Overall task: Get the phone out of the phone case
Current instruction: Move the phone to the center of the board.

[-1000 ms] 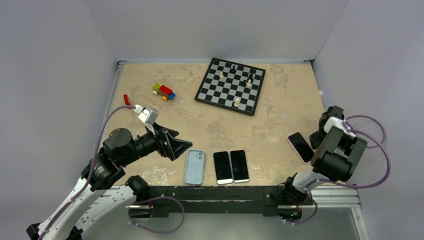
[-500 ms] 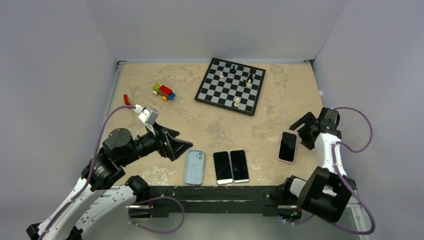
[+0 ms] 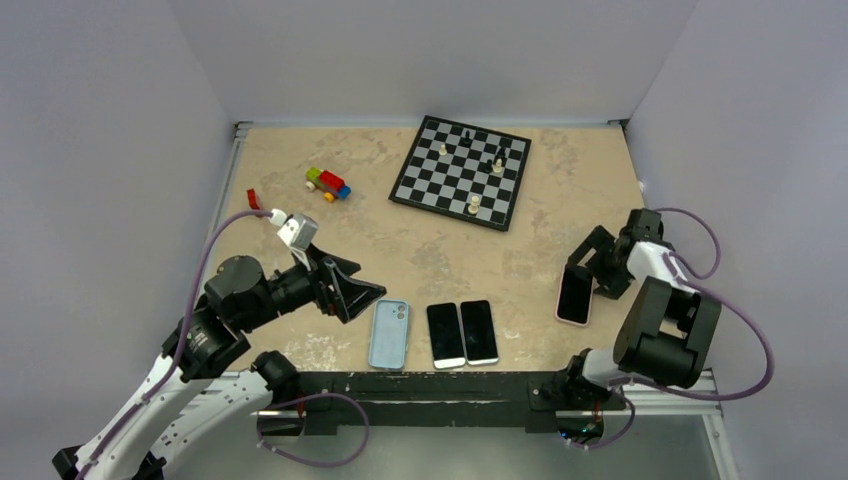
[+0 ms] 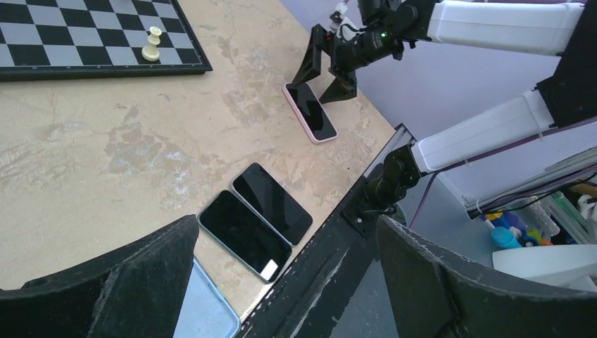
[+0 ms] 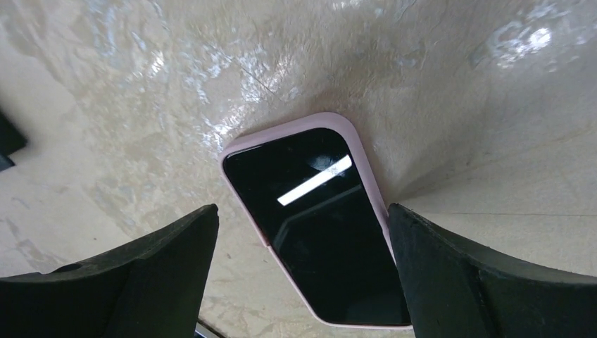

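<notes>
Since the phone [image 5: 317, 225], in its pink case [image 5: 288, 127] at the right of the worktop [image 3: 440, 250], looks slick and rigid, pinch the case's long edges. Your right gripper [image 3: 592, 272] hangs over it, jaws wide and empty, like the left gripper [image 3: 365, 298].

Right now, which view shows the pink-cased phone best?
Right wrist: the pink-cased phone sits large and centred, screen up, case rim clear, between the fingers of the open right gripper. Top external shows the phone small; left wrist shows it distant and oblique.
</notes>
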`<state>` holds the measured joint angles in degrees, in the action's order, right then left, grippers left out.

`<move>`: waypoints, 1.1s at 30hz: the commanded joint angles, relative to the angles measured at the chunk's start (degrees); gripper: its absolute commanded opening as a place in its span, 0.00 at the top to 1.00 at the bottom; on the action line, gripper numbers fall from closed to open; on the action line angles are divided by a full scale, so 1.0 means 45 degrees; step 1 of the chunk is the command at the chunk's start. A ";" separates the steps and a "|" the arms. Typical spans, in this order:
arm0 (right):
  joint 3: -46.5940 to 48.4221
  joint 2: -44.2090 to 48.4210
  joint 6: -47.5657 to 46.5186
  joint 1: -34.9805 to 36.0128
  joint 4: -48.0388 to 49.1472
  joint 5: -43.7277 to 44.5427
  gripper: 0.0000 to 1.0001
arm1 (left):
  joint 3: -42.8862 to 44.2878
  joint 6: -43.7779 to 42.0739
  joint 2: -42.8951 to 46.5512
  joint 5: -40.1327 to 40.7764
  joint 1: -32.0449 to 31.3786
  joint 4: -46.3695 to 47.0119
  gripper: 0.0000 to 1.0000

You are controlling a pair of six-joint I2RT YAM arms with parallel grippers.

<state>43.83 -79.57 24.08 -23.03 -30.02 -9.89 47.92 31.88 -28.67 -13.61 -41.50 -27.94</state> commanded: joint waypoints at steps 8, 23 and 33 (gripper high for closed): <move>0.0771 -0.1589 0.0272 0.1516 -0.0430 0.1021 0.06 | 0.0939 0.0054 -0.0787 -0.0659 0.0040 0.0166 0.00; 0.0816 -0.2669 0.0859 0.3416 -0.0925 0.1986 0.05 | 0.1128 -0.0180 -0.0764 -0.0474 0.0042 0.0058 0.00; -0.0387 -0.1558 0.3178 0.3402 0.0584 -0.1751 0.05 | 0.1131 -0.0151 -0.0705 -0.0412 0.0029 0.0024 0.00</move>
<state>47.72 -87.42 29.30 -9.63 -31.38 -4.19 50.81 31.86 -32.49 -15.86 -41.39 -28.58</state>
